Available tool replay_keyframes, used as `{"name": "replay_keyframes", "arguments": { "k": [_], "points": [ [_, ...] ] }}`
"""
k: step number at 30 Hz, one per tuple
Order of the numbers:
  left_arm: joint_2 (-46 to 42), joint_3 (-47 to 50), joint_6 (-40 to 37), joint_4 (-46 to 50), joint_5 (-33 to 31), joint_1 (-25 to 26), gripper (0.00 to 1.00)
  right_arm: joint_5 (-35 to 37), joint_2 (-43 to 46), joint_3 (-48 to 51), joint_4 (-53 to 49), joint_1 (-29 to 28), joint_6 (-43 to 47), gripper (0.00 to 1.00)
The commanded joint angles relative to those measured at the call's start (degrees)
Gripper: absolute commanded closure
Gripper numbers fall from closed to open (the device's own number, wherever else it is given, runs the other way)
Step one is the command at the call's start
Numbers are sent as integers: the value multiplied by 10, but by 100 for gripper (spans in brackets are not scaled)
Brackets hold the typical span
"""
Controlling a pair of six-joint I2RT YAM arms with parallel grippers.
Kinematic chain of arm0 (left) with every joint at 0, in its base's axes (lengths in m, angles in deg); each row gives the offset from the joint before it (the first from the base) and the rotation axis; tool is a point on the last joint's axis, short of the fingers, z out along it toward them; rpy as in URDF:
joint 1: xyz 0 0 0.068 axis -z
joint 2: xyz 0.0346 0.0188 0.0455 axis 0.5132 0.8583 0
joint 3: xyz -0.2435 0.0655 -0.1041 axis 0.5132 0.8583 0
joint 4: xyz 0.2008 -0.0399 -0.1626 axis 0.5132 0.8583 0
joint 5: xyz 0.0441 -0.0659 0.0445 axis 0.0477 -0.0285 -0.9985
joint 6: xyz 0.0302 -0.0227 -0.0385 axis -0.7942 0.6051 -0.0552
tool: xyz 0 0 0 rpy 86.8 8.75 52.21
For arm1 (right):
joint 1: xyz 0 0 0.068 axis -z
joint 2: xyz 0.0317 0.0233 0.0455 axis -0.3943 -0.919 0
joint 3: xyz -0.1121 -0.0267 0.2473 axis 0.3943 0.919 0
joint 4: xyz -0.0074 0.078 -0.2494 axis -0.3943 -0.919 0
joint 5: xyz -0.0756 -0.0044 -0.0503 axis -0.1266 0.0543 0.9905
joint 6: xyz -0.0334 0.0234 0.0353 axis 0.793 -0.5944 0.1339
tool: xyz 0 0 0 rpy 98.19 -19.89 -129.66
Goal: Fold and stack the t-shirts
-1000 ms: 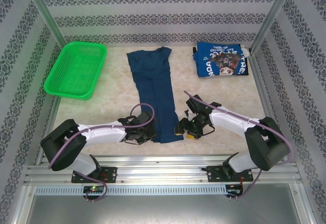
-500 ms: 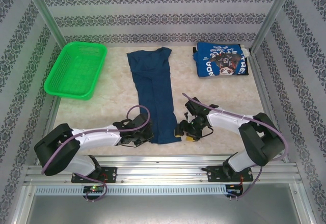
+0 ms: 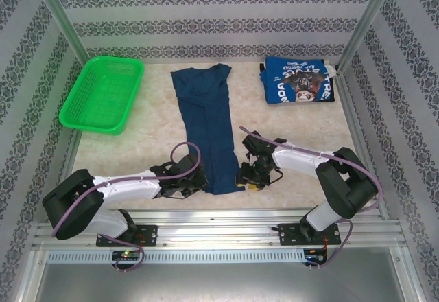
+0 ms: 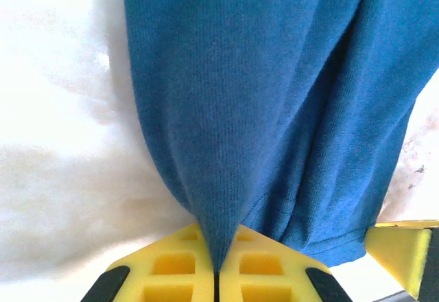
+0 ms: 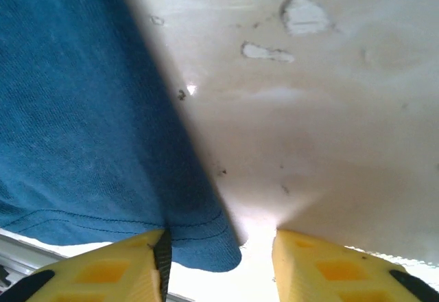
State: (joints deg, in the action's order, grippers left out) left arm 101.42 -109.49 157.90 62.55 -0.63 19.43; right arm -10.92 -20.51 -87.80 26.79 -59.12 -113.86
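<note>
A dark navy t-shirt [image 3: 206,120] lies folded into a long strip down the middle of the table. My left gripper [image 3: 198,182] is at its near left hem corner, and the left wrist view shows it [image 4: 217,257] shut on a pinched fold of the navy cloth [image 4: 260,75]. My right gripper [image 3: 245,176] sits at the near right hem corner. In the right wrist view its jaws [image 5: 219,247] stand apart, with the hem corner [image 5: 199,244] lying between them against the left finger. A brighter blue t-shirt [image 3: 298,81] lies folded at the back right.
A green mesh basket [image 3: 103,95] stands at the back left. The metal rail [image 3: 219,230] runs along the near edge just behind both grippers. Patterned walls and two slanted poles enclose the table [image 3: 151,134].
My right gripper's jaws have narrowed around the hem corner and it has edged slightly left. The left gripper stays shut on the cloth, its arm drawn a little nearer.
</note>
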Motion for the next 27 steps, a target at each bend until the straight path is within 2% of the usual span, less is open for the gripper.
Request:
{"name": "replay_keyframes", "arguments": {
  "k": [1, 8, 12, 15, 23, 27],
  "points": [
    [-10, 10, 9, -19, 2, 11, 97, -36, -33, -23, 54, -28, -3, 65],
    [-13, 23, 11, -33, 11, 11, 97, -24, -48, -64, 22, -30, -3, 75],
    [-34, 35, 16, -26, 7, 11, 97, -20, -43, -71, 8, -30, -1, 94],
    [-71, 43, 19, 5, -3, 11, 97, -18, -21, -61, -6, -26, 4, 100],
    [-155, 26, -9, 109, -2, 18, 97, -45, 62, -35, -40, -29, -9, 100],
    [-178, 9, -2, 182, -1, 47, 98, -55, 117, -15, -69, -35, -33, 100]
  ]
}}
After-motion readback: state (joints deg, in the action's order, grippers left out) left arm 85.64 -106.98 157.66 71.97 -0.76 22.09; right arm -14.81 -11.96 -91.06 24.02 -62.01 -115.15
